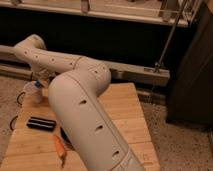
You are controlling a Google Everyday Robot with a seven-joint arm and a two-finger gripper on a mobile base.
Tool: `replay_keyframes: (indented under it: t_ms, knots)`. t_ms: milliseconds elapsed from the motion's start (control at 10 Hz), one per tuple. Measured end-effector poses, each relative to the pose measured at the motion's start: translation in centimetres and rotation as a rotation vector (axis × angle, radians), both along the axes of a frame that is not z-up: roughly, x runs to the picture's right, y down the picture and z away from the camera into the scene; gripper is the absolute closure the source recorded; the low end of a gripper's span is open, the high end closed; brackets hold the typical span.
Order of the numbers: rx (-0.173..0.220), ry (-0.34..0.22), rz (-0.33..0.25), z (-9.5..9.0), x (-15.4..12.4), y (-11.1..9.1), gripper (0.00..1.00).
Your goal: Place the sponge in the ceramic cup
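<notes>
The white ceramic cup [32, 94] stands at the far left edge of the wooden table [125, 107]. My gripper [40, 80] hangs right over the cup's rim, at the end of the white arm that reaches in from the lower right. A small piece of the blue sponge [38, 83] shows at the gripper's tip, just above the cup's mouth. The gripper is shut on it. The arm hides most of the gripper and the sponge.
A flat black bar [41, 123] lies on the table's left side, in front of the cup. An orange stick-like item [60, 149] lies near the front, beside a black pan [65, 137] that is mostly hidden by the arm. A dark shelf runs behind the table.
</notes>
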State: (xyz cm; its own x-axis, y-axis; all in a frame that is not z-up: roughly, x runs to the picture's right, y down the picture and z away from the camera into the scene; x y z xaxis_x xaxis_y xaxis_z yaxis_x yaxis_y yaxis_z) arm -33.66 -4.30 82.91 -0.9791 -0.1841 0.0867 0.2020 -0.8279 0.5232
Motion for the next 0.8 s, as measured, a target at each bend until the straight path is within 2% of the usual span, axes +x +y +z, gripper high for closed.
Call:
replay_keyframes:
  t_ms: [300,800]
  knots:
    - [0.005,-0.005,-0.047,0.3,-1.0,-0.1,1.0]
    - [0.004,-0.004,-0.134,1.1,-2.7,1.0,1.0]
